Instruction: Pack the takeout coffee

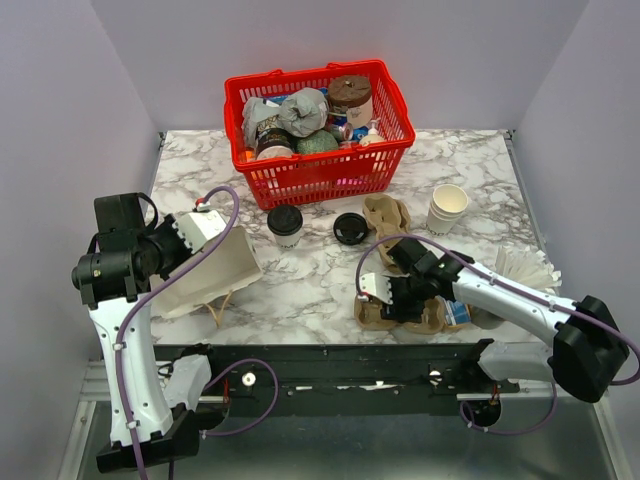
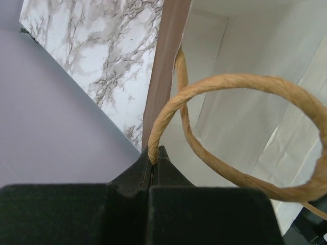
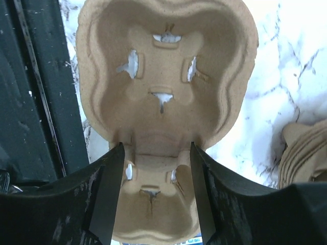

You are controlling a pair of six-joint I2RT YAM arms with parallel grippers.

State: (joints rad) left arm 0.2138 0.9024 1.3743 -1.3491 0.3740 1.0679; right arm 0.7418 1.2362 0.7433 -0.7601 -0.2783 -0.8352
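The takeout coffee point(image 1: 285, 226), a small white paper cup with a black dome lid, stands upright on the marble-patterned table point(image 1: 300, 285), just in front of the near wall of a red plastic shopping basket point(image 1: 320, 172) full of mixed items. A loose round black lid point(image 1: 350, 228) lies just to its right, apart from it. Bare marble stretches from the cup toward the near edge and toward the left arm. There the left gripper point(image 2: 154, 152) has its fingers pressed together on the tan twisted-paper handle point(image 2: 230, 82) of a white paper bag point(image 1: 215, 268). The bag hangs tilted near the table's left side with its pale inside showing in the wrist view. On the right, a moulded brown pulp cup carrier point(image 3: 163, 76) lies flat close to the table's near edge, just short of the black rail point(image 3: 30, 102). The right gripper point(image 3: 157, 145) has its fingers apart, one on each side of the carrier's narrow waist. I cannot tell whether they press on it or only flank it. More brown pulp carriers point(image 1: 386, 214) sit stacked just right of the loose lid. A stack of lidless cream paper cups point(image 1: 447, 208) stands farther right, with open marble around it. A fan of white pleated paper point(image 1: 522, 270) lies by the right edge.
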